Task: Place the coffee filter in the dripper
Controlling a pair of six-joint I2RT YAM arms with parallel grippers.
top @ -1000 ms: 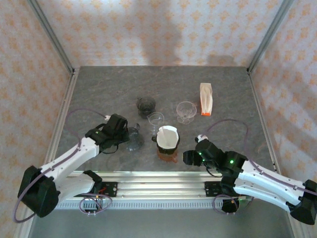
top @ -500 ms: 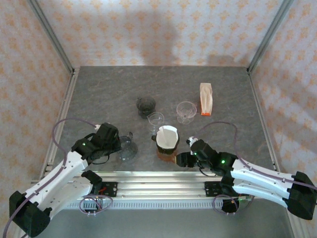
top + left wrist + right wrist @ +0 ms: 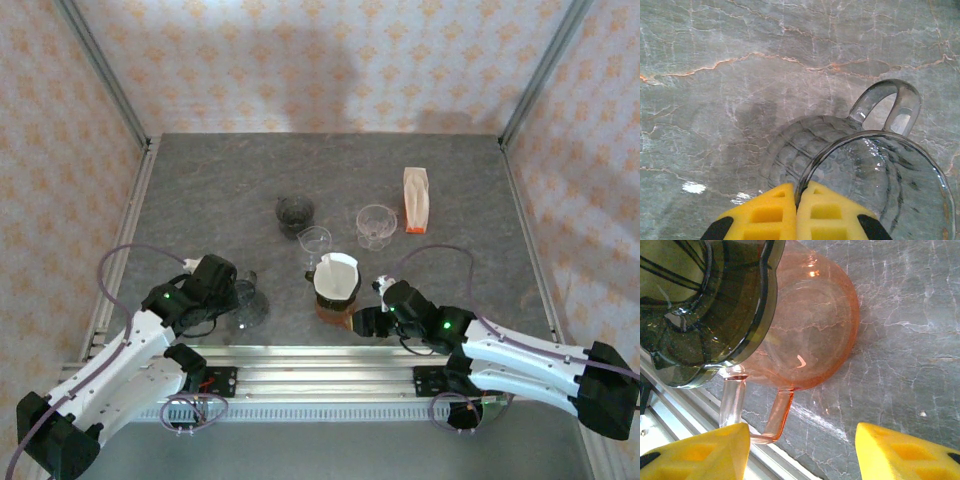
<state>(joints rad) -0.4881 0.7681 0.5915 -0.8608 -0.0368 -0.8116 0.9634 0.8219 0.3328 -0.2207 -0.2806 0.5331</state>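
While the left gripper (image 3: 796, 199) is clamped on the rim of a clear glass mug (image 3: 790, 147) at the lower left of the top view, yellow pads (image 3: 767, 215) pinched with just the glass wall between them, the right gripper (image 3: 801, 434) has its jaws apart and isn't holding anything. The handle of the pink glass cup (image 3: 812, 330) ends just beside one of its fingers, not pinched.

That cup carries the smoky dark dripper (image 3: 715, 305). From above, the white coffee filter (image 3: 339, 272) sits in the dripper, a bit below mid-frame on the stone table (image 3: 200, 190).

Further up there's a dark cup (image 3: 295, 211), a small clear glass (image 3: 314, 240), a clear bowl-shaped cup (image 3: 376, 225) and a white-and-orange packet (image 3: 416, 198).
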